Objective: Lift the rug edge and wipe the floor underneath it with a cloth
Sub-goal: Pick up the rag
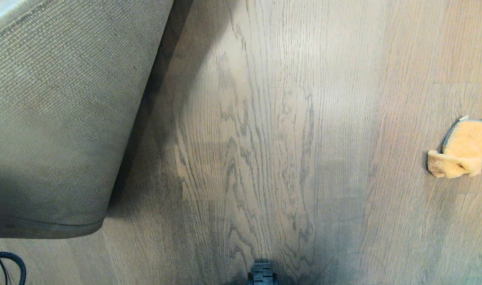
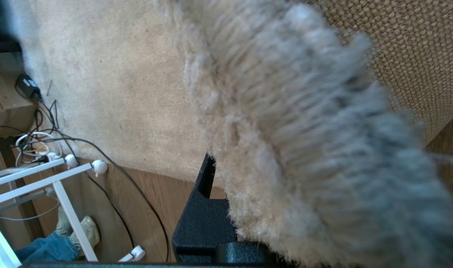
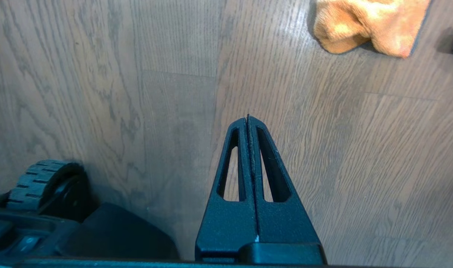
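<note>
Brown floor held one orange cloth; the left gripper pinched one rug edge up, and the right gripper was shut, empty

This looks like a lived-in room of a home, or a room set up to resemble one. The floor is brown wood-grain plank with grey streaks, and a large pale shaggy rug with a woven tan backing covers part of it. Beyond the rug from the left jaws, dark cables trail across the planks beside a white tubular frame, a black plug adapter and a low wooden piece of furniture. A person's socked foot and blue jeans cuff rest on the floor there.
</note>
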Controlling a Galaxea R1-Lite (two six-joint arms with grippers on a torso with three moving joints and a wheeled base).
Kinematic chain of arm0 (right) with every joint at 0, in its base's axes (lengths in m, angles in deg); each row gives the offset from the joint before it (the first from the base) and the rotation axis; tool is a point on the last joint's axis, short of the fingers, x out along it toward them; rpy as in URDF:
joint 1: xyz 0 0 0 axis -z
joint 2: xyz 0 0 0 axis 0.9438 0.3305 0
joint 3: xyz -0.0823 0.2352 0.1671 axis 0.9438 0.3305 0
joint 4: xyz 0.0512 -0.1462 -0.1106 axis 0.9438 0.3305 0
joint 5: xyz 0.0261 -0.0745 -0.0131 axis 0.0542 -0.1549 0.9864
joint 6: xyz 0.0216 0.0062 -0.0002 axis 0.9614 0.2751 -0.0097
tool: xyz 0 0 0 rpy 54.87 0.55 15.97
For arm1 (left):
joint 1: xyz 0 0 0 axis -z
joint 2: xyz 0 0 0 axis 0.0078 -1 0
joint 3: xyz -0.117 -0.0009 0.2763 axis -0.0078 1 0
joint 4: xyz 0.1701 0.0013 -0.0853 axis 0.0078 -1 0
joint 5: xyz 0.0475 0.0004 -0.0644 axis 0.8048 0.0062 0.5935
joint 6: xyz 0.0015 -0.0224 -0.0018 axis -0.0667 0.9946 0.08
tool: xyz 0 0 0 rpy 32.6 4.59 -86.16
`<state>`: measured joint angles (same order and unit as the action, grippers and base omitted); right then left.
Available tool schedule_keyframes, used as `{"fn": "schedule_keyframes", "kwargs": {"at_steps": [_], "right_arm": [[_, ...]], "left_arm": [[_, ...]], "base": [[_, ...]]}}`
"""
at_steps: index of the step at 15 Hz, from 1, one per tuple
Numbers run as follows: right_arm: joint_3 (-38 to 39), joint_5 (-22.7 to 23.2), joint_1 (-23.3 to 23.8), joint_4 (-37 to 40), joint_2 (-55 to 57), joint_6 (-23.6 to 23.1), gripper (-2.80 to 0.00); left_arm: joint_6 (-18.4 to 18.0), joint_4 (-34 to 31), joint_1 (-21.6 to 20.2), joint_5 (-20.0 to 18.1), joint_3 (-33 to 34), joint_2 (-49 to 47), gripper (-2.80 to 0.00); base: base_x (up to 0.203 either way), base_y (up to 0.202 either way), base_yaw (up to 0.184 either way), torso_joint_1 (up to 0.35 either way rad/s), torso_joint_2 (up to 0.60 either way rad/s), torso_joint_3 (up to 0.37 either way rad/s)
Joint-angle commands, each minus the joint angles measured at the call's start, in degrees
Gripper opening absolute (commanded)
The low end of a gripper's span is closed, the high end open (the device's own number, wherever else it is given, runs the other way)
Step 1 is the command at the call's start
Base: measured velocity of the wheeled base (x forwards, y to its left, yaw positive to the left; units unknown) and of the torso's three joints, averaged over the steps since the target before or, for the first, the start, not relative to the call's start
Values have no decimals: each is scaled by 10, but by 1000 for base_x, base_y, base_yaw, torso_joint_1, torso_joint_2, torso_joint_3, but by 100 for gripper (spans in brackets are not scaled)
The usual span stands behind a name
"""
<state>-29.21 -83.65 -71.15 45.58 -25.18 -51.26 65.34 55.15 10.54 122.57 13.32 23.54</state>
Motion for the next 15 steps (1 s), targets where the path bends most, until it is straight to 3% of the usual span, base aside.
{"fn": "schedule_keyframes", "kwargs": {"at_steps": [1,5,6,8,11,15], "right_arm": [[-28,2,-16,-15,123,-1,-280],[-20,4,-41,-108,282,-1,-280],[-19,5,-43,-134,324,2,0],[-22,4,-36,-199,421,18,0],[-42,4,14,-304,579,32,0],[-152,5,102,-411,741,31,0]], "left_arm": [[-1,3,5,2,5,-11,-280],[-1,4,24,8,23,-21,-280],[-1,3,25,8,27,-21,-280],[-1,0,24,8,36,-23,-280],[3,-14,26,7,36,-31,-280],[17,-39,49,25,36,-35,-280]], "base": [[0,0,0,0,0,0],[0,0,0,0,0,0],[0,0,0,0,0,0],[0,0,0,0,0,0],[0,0,0,0,0,0],[0,0,0,0,0,0]]}}
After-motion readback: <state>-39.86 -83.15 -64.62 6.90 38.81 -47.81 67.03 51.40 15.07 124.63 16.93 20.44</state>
